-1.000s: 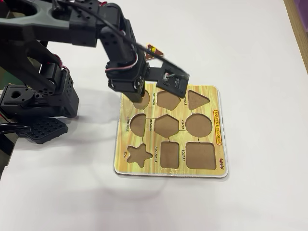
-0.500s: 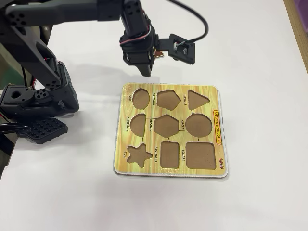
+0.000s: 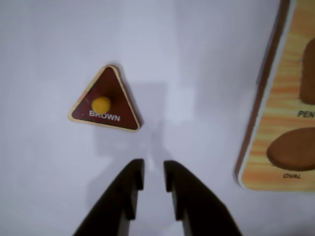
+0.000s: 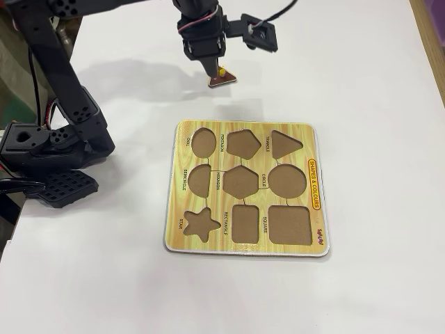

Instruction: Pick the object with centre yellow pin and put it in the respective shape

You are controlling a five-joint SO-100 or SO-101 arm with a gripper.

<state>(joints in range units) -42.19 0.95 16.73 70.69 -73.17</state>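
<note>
The brown triangle piece (image 3: pixel 105 104) with a yellow centre pin (image 3: pixel 101 104) and the word BROWN lies flat on the white table. My gripper (image 3: pixel 154 168) is above the table just short of it and a little to its right, jaws slightly apart and empty. In the fixed view the gripper (image 4: pixel 212 69) hangs right beside the triangle (image 4: pixel 222 79) at the far side of the table. The wooden shape board (image 4: pixel 182 202) lies nearer, with an empty triangle recess (image 4: pixel 285 142) at its far right corner.
The board's edge (image 3: pixel 275 123) shows at the right of the wrist view with the oval recess (image 3: pixel 295 147). All board recesses are empty. The arm's black base and a clamp (image 4: pixel 49 146) stand at the left table edge.
</note>
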